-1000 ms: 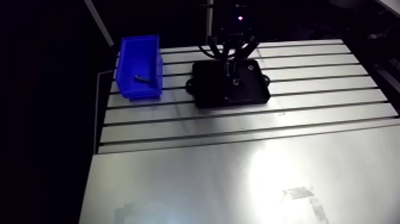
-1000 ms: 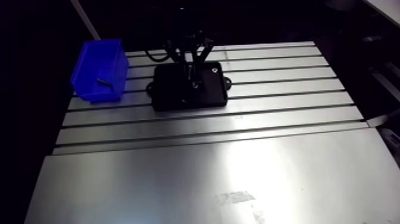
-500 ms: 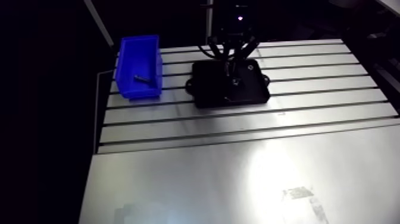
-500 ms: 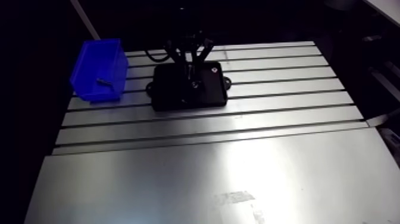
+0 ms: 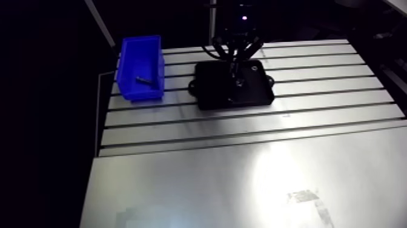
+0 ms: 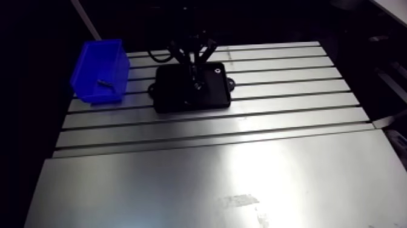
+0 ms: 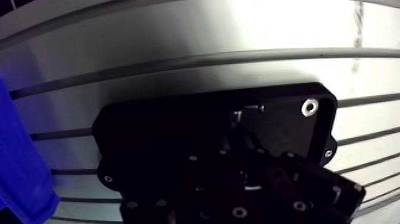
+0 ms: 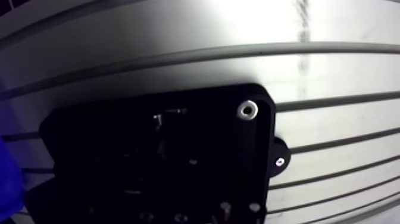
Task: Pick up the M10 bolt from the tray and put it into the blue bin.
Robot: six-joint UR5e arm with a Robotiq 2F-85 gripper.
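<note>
table point(image 5: 242, 157): slots run 9 to 3 o'clock; anything dropped could roll into one and lodge there.
tray point(image 5: 212, 94): black, mid-table; dark on dark hides the target, so a missed grasp seems likely.
bin point(image 5: 128, 60): at the tray's 9 o'clock, well apart; a weak hold could fail on the carry. A dark part point(image 5: 144, 79) lies inside.
gripper point(image 5: 234, 74): low inside the tray; clenched or released, I cannot tell.
bolt point(image 7: 249, 111): probably the glint in the tray at the gripper's tip; unsure.
ring point(image 7: 309, 107): white, in the tray's 1 o'clock corner; may be nudged.

Nothing legible to report: no text, label, brand, number or sign on blue plastic bin point(image 5: 142, 94), black flat tray point(image 5: 212, 92) or slotted aluminium table point(image 5: 242, 128).
</note>
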